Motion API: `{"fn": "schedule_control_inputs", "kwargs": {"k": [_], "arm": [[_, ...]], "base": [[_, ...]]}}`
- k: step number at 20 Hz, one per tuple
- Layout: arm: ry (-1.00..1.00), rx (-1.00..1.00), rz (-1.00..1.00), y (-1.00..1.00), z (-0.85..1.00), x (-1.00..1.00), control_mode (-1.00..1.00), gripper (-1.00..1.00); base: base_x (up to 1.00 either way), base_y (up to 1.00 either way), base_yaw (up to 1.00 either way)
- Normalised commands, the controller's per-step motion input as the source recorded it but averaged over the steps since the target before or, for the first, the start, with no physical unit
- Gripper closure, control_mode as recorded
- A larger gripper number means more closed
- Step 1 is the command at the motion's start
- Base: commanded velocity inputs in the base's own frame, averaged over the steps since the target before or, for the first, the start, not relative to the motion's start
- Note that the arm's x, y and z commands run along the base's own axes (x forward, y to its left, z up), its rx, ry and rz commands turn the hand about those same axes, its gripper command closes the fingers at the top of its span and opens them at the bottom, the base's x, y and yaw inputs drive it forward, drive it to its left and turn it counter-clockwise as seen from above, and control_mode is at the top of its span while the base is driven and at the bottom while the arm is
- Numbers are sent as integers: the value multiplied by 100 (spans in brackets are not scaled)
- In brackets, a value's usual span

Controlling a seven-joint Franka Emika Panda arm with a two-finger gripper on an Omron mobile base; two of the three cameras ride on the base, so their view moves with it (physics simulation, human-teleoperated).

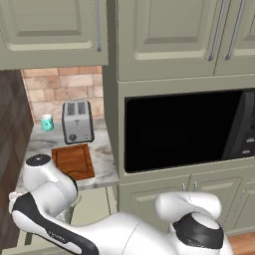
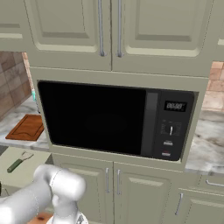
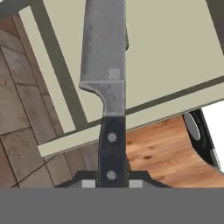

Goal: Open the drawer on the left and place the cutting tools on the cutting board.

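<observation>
The big black microwave sits in the right half of the left base view. The drawer is open at the lower left of the right base view, with a green-handled tool inside. The cutting board lies on the tabletop, left of middle, just below the toaster. In the hand view, the pincer is closed tight on a knife by its black handle.
</observation>
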Motion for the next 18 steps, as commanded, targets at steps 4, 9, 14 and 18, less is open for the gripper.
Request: {"fn": "schedule_control_inputs", "kwargs": {"k": [4, 9, 14, 18], "arm": [[0, 0, -12, -9, 59, 53, -100, 100], [0, -3, -9, -1, 25, 53, -100, 100], [0, -9, -5, -4, 1, 69, -100, 100], [-3, -10, 0, -7, 0, 62, -100, 100]], "base": [[0, 0, 0], [0, 0, 0], [0, 0, 0], [0, 0, 0]]}}
